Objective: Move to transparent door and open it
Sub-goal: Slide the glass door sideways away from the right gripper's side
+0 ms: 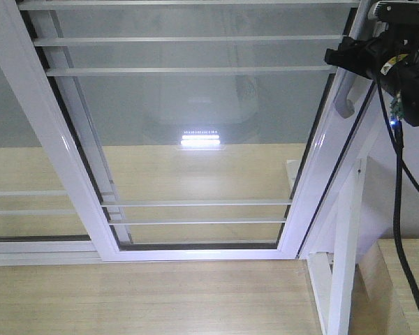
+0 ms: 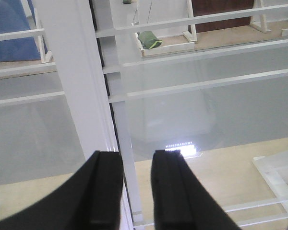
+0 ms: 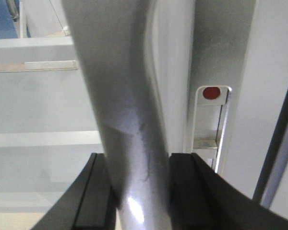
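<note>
While white-framed, the transparent door (image 1: 195, 118) has a grey — seemingly scuffed — handle (image 3: 129, 120).

Looks like an indoor test hall: pale wooden floor (image 1: 160, 293), free-standing white frames (image 2: 165, 47) beyond the glass door (image 1: 195, 125).

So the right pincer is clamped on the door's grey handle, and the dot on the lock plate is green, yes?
Nearly. The dot on the lock plate is red, not green; the right wrist view shows it. The right pincer is clamped on the grey handle.
</note>
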Controlling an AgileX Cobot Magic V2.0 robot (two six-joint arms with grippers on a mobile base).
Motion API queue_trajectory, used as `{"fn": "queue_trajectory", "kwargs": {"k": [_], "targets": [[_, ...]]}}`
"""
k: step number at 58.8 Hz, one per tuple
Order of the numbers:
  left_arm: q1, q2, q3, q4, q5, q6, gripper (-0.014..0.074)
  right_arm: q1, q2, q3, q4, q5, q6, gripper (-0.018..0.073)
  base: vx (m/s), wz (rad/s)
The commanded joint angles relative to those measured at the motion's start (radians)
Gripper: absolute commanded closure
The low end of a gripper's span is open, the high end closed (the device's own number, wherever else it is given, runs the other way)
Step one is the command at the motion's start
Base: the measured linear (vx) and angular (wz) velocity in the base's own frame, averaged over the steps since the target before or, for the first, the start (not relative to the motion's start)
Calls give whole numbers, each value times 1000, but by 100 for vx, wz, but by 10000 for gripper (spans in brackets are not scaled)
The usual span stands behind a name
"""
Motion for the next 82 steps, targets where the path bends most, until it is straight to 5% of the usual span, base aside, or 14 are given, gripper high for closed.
{"fn": "queue_trajectory", "kwargs": {"k": [1, 82], "targets": [[-3, 3, -29, -6, -80, -7, 275, 63, -28, -29, -75, -77, 10, 300, 0, 0], [-3, 3, -29, -6, -77, -8, 275, 318, -28, -29, -79, -78, 7, 298, 0, 0]]}}
